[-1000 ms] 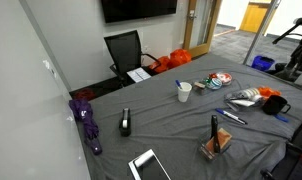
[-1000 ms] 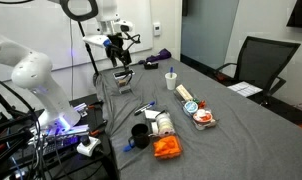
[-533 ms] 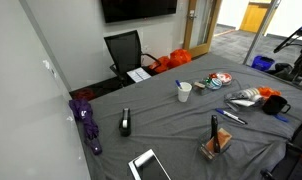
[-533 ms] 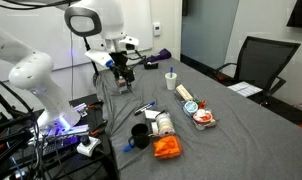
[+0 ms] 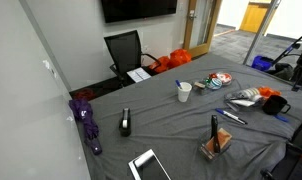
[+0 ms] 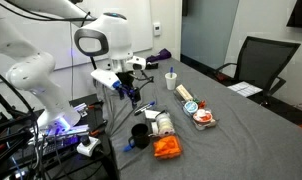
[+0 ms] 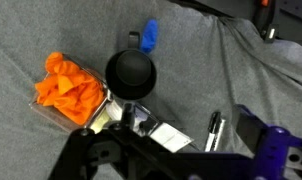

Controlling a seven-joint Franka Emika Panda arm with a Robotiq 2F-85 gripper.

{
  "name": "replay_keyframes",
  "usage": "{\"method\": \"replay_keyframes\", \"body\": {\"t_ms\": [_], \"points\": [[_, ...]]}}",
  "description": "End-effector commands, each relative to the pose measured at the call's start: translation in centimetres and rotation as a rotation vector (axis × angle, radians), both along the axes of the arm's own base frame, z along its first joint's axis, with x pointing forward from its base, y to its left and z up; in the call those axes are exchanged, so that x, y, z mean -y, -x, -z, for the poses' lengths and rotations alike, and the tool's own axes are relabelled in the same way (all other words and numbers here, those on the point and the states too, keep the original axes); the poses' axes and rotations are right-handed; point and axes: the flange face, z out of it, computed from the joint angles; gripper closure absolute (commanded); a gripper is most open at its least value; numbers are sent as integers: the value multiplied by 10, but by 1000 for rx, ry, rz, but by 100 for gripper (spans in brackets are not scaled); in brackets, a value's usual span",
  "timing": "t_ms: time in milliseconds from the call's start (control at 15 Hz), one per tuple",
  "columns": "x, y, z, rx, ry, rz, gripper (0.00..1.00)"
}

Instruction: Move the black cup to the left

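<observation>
Near tabletop [image 6: 231,125] edge: container of orange pieces [image 6: 167,148]. Just beside it, the black cup [image 6: 139,132] stands upright and free. End effector [image 6: 133,96] hangs above and beyond the cup, apart from it; it is open. White cup [image 6: 171,80] farther back.

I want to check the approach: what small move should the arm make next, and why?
Probably lower the gripper toward the black cup: it hangs open above the table, apart from the cup, which is not yet grasped.
</observation>
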Motion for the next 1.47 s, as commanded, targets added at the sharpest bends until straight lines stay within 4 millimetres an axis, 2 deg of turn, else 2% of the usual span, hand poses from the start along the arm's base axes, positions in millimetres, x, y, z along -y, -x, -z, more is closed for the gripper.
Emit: {"method": "replay_keyframes", "body": {"t_ms": [0, 333, 733, 800, 1200, 1400], "points": [[29, 5, 27, -35, 39, -33, 0], [49, 16, 58, -61, 53, -36, 0], [74, 27, 80, -57, 60, -55, 0], [61, 26, 73, -62, 51, -24, 0], [67, 26, 77, -66, 56, -36, 0], [66, 34, 81, -55, 41, -49, 0]]}}
